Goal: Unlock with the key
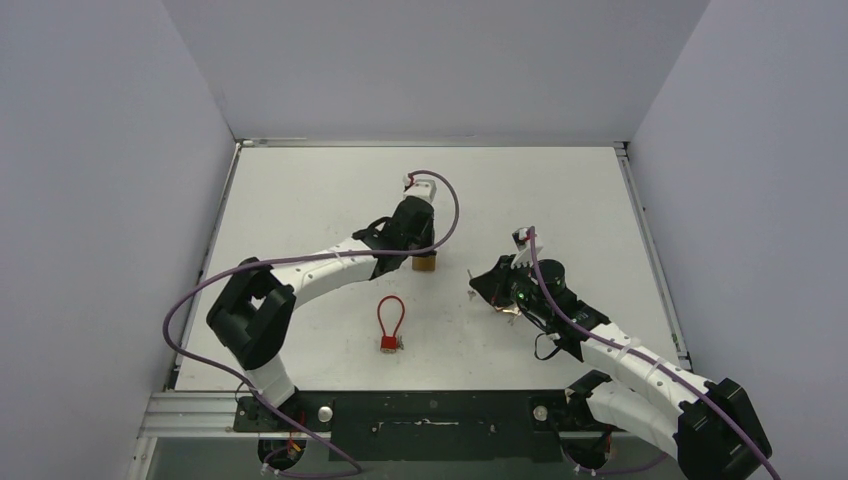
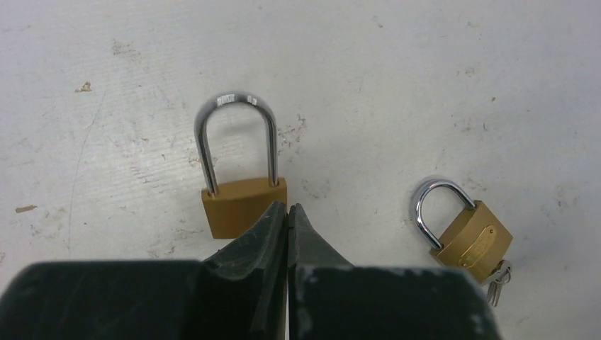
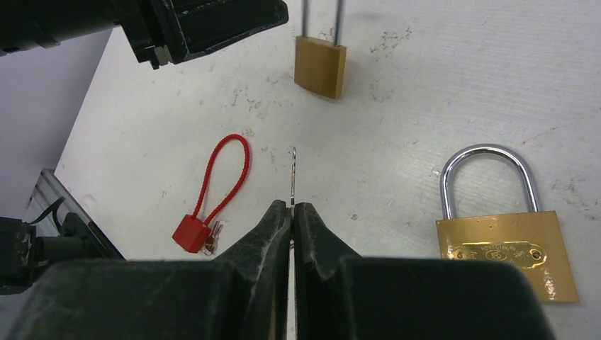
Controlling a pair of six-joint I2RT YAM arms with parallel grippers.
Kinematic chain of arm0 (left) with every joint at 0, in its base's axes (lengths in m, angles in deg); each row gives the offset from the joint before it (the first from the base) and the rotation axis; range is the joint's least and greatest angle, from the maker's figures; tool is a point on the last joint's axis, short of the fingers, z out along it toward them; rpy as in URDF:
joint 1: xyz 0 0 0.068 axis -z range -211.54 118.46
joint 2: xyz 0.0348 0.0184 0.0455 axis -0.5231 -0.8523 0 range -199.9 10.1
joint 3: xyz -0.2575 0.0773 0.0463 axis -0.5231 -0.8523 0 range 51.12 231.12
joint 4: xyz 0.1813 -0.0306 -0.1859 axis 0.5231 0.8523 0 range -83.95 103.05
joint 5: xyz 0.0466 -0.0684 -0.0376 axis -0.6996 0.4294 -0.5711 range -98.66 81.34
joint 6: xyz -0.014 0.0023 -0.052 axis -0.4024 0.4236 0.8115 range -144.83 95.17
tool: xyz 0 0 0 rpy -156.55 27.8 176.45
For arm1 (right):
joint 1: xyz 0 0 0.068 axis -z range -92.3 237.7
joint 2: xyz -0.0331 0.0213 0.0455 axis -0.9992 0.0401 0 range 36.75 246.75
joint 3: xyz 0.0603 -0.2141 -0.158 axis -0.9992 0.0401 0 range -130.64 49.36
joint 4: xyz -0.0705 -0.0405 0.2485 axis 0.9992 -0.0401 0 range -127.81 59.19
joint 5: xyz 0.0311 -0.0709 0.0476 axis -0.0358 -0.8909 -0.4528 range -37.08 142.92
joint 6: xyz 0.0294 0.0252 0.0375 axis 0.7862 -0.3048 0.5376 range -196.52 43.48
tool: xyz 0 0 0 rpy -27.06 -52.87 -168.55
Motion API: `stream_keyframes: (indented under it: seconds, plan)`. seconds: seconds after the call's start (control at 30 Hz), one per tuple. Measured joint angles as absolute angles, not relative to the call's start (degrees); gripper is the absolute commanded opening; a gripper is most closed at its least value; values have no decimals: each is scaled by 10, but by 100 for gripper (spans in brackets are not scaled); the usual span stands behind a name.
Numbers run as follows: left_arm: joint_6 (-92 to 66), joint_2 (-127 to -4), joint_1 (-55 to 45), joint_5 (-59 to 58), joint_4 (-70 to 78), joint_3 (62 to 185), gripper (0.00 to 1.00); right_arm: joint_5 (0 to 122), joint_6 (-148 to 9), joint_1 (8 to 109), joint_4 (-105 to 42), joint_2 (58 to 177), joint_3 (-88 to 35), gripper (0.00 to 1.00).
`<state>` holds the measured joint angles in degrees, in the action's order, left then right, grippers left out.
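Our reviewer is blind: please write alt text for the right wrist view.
The right hand is shut on a thin key pointing forward over the white table. A red cable lock lies left, a brass padlock right, a long-shackled padlock ahead.

Bench (image 1: pixel 300 190): white, matt, flat top, enclosed on three sides. Left wall (image 1: pixel 100 150), back wall (image 1: pixel 430 60) and right wall (image 1: pixel 745 150): plain pale grey-lilac panels, unmarked. A thin metal edge strip (image 1: pixel 430 142) runs where the back wall meets the bench top. Seen close, the bench surface carries grey scuffs, fine scratches and small brown specks (image 2: pixel 83 87). Near edge: an aluminium rail (image 1: pixel 190 412) with a black plate (image 1: pixel 430 440) fixed across it. Lighting even and diffuse, shadows soft and short.
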<state>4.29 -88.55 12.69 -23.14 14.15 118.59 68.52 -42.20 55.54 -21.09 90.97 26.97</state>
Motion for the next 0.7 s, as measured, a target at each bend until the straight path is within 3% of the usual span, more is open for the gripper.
stream_keyframes:
  seconds: [0.3, 0.43, 0.7]
  plan:
    - [36, -866, 129, -235, 110, 1144, 2, 679, -422, 555, -216, 910, 270, 0]
    - [34, -866, 130, -239, 112, 1142, 39, 676, -420, 555, -216, 910, 269, 0]
    - [34, -946, 130, -254, 150, 1243, 43, 668, -414, 555, -220, 921, 269, 0]
